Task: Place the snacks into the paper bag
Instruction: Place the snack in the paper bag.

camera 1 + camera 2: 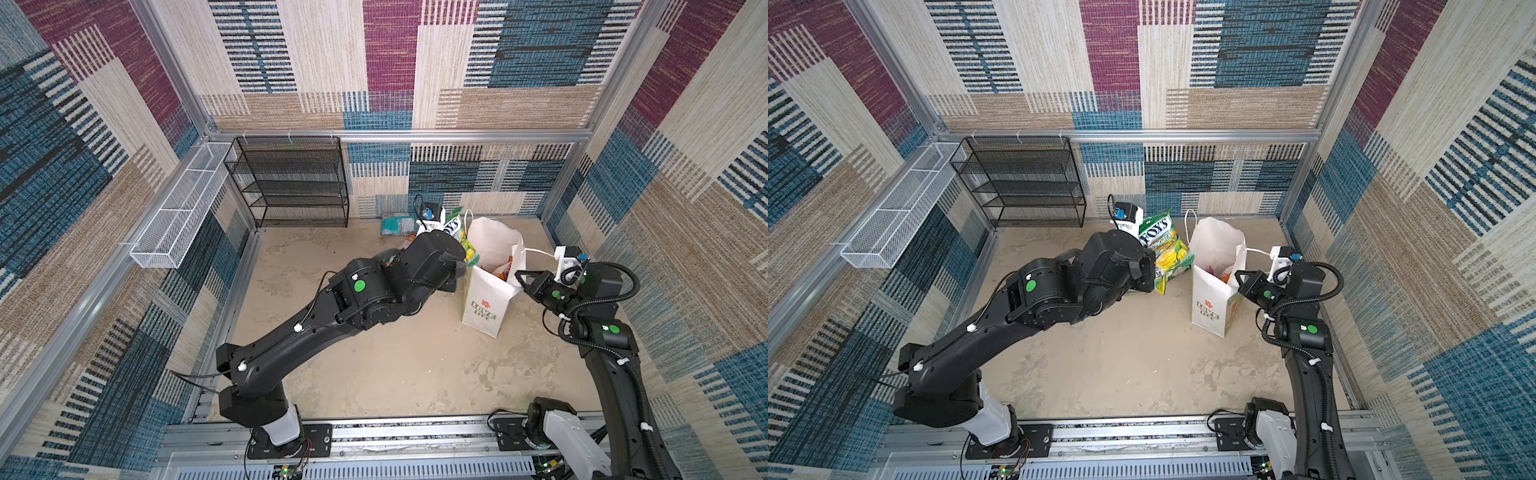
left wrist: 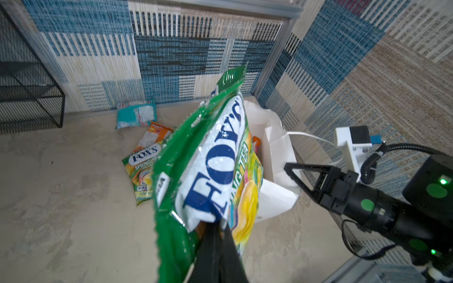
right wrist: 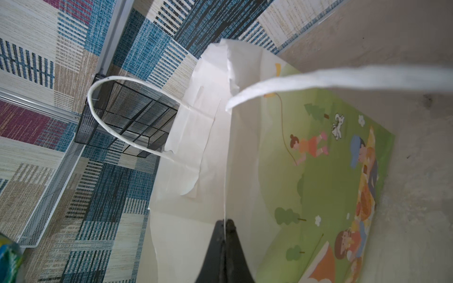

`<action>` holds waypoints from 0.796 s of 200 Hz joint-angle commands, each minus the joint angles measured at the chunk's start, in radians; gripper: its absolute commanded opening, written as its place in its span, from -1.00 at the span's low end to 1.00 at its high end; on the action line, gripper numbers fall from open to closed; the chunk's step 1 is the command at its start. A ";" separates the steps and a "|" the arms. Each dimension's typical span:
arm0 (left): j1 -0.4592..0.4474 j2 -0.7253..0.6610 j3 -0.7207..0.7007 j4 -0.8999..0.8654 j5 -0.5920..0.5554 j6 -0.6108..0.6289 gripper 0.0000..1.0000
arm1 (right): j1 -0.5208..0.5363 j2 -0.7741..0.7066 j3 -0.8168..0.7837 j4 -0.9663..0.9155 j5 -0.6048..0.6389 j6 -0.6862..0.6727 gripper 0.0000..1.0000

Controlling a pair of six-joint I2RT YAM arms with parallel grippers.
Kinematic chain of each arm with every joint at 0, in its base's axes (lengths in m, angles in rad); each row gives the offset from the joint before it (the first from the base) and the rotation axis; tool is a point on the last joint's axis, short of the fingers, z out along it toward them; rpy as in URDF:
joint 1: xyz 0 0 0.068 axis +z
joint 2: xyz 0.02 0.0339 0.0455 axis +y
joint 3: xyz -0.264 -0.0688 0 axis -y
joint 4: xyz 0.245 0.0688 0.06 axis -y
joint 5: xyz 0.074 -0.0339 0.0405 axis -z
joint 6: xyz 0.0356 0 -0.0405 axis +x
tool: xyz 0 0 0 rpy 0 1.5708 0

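My left gripper [image 2: 217,224] is clamped on one edge of a glossy green-and-yellow FOX'S candy packet [image 2: 213,159]. I hold it raised just beside the mouth of the tall white paper carrier bag [image 1: 1210,303], not yet over it. My right gripper [image 3: 224,221] is pinched together on the bag's rim, keeping the mouth open.

Orange and pink wrappers [image 1: 503,266] show inside, so I judge the job is partly done. Beyond my left gripper, three snacks lie on the floor:
- a teal packet [image 2: 136,114]
- an orange packet [image 2: 157,133]
- a second green-yellow packet [image 2: 141,171]

A black wire shelf [image 1: 291,183] stands well apart. The bag's nearer wall and its white cord handle [image 3: 110,127] could catch the packet.
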 commanded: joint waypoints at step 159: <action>0.000 0.404 0.377 0.030 -0.076 0.312 -1.00 | 0.035 -0.051 -0.038 0.042 -0.089 0.033 -1.00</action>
